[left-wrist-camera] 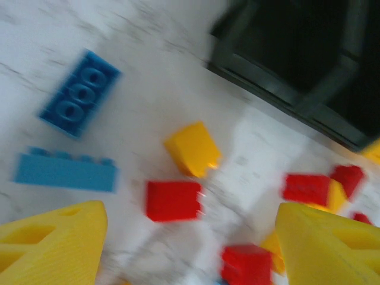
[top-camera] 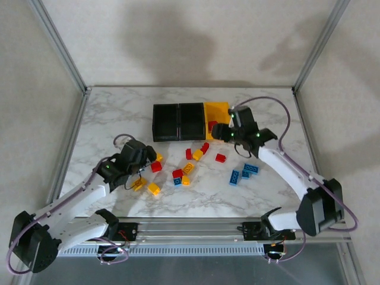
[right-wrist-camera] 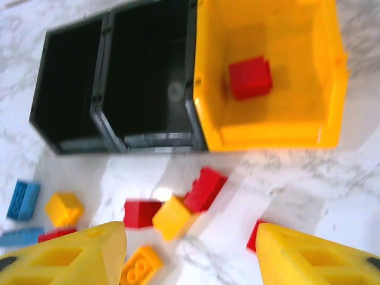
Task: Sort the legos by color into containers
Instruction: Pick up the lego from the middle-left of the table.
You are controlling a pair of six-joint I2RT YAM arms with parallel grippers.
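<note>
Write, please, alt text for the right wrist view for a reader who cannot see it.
One red lego lies inside the yellow bin, which adjoins two black bins. Red, yellow and blue legos lie scattered on the marble table nearer the open right gripper.

White marble-patterned table (top-camera: 119, 113), grey metal frame posts (top-camera: 59, 44), plain beige walls (top-camera: 190, 35) behind.

Illumination: bright and diffuse, arriving from the near side. Top external view: sharp, with two broad soft shadows on the back wall (top-camera: 196, 41) beyond the black bins (top-camera: 178, 122). Left wrist view: heavy motion blur. The blue brick (left-wrist-camera: 79, 94) left of the black bins is smeared. Right wrist view: mild blur, with a white glare patch on the table (right-wrist-camera: 332, 196) just in front of the black bins.
</note>
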